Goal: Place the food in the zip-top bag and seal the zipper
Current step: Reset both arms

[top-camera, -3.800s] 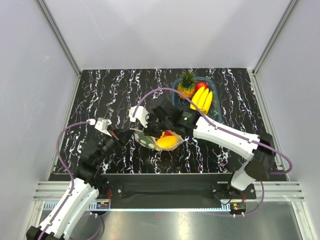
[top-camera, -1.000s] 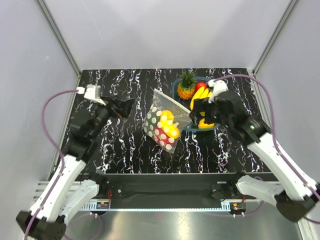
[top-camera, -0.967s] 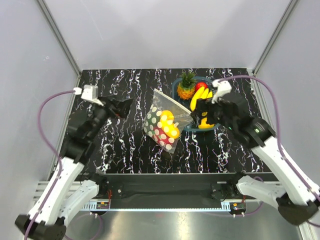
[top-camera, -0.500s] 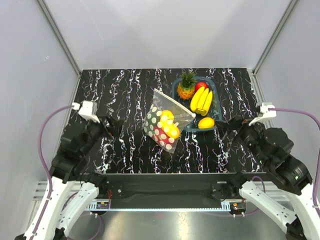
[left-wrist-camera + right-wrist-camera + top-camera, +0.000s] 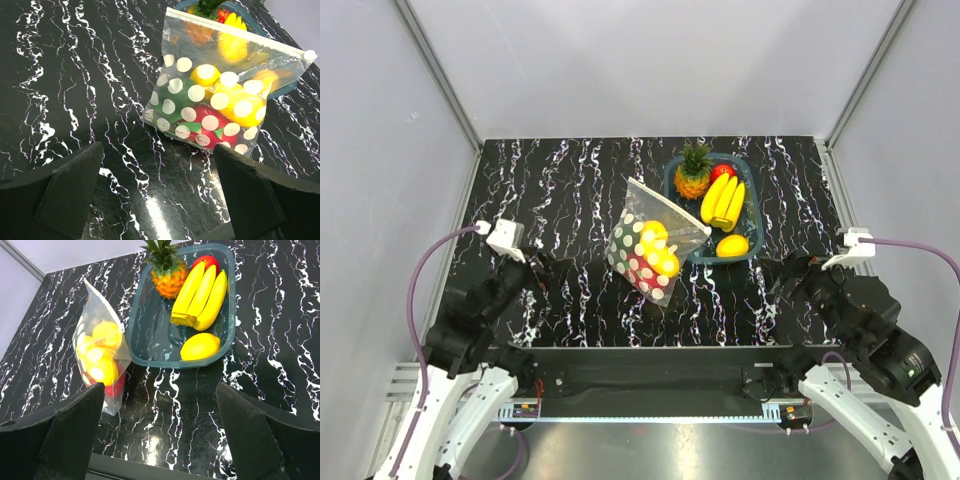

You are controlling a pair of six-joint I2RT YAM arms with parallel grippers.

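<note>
**Filled bag stands on the desk, both tools wide and empty**

From the top camera the zip-top bag (image 5: pixel 648 248) stands near the middle of the black marbled desk (image 5: pixel 570 180). Its right corner rests against the teal basket (image 5: pixel 757 215). The left tool (image 5: pixel 548 268) is well to the bag's left and nearer the arm bases. The right tool (image 5: pixel 788 268) sits about as far off on the other side, below the basket's near right corner. Neither touches anything.

The left wrist camera gives what the overhead view blurs. Through the dotted plastic show a dragon fruit (image 5: pixel 210 127), red with green scales, low in the bag, and yellow fruits (image 5: pixel 240 106) packed above and beside it. The zipper (image 5: pixel 235 31) runs as one straight whitish strip along the top edge, with a small white slider at its right end. Whether it is pressed shut I cannot tell. This tool's fingers (image 5: pixel 70 192) are spread wide with only bare desk between them, and the bag lies ahead, slightly right of centre.

The right wrist camera shows the bag edge-on at far left, upright beside the basket's wall. It also shows the basket's contents clearly: a pineapple (image 5: pixel 167 276), bananas (image 5: pixel 200 290), a red fruit (image 5: pixel 208 261) and a lone yellow fruit (image 5: pixel 200 346). Its fingers are likewise wide apart and hold nothing.
</note>
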